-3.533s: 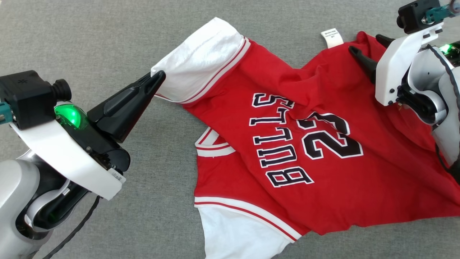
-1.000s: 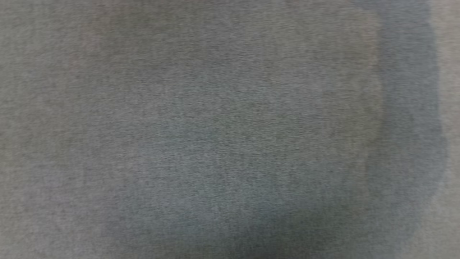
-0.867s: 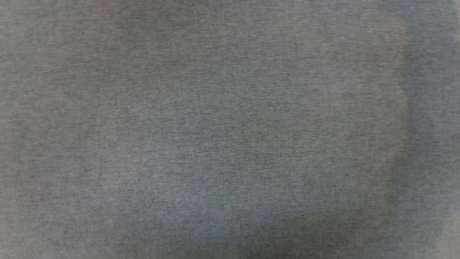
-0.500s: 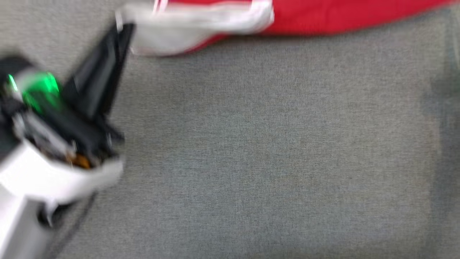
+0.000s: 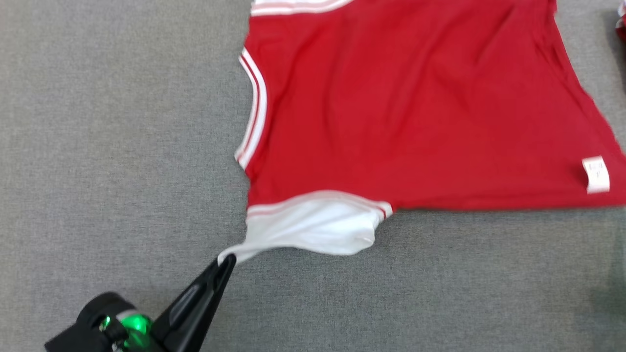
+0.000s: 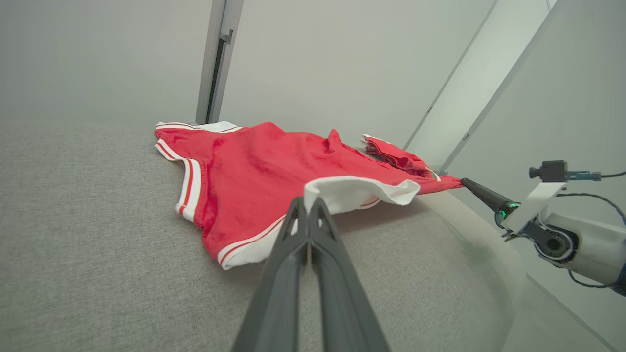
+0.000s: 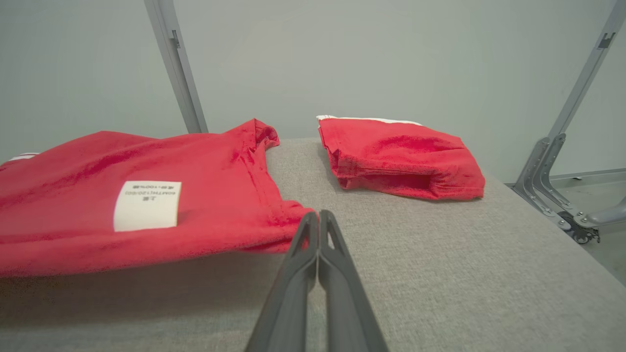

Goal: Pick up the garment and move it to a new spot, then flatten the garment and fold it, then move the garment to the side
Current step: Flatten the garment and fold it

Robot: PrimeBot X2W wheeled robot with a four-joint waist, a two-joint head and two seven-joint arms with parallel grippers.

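Observation:
The garment point(image 5: 401, 107), a red jersey with white sleeves and white trim, lies spread on the grey cloth surface with its plain side up. My left gripper point(image 5: 227, 260) comes in from the lower left and is shut on the tip of the near white sleeve point(image 5: 313, 230), which is stretched toward it. The left wrist view has the same pinch, with the left gripper point(image 6: 309, 201) shut on the sleeve point(image 6: 362, 191). My right gripper point(image 7: 318, 215) is shut on the red hem corner point(image 7: 288, 222), held slightly off the surface; the right gripper point(image 6: 464, 182) also appears from the left wrist. A white label point(image 5: 595, 174) sits near that hem.
A second, folded red garment point(image 7: 401, 156) lies at the far right of the surface, its edge point(image 5: 621, 24) just inside the head view. Metal frame posts point(image 7: 176, 63) and a pale wall stand behind. The surface's right edge point(image 7: 547, 230) drops to the floor.
The garment was swung out of the head view, baring the grey cloth, and back. The garment now lies plain side up, with the held sleeve nearest me. The left gripper kept its hold, and the right has closed on the hem corner.

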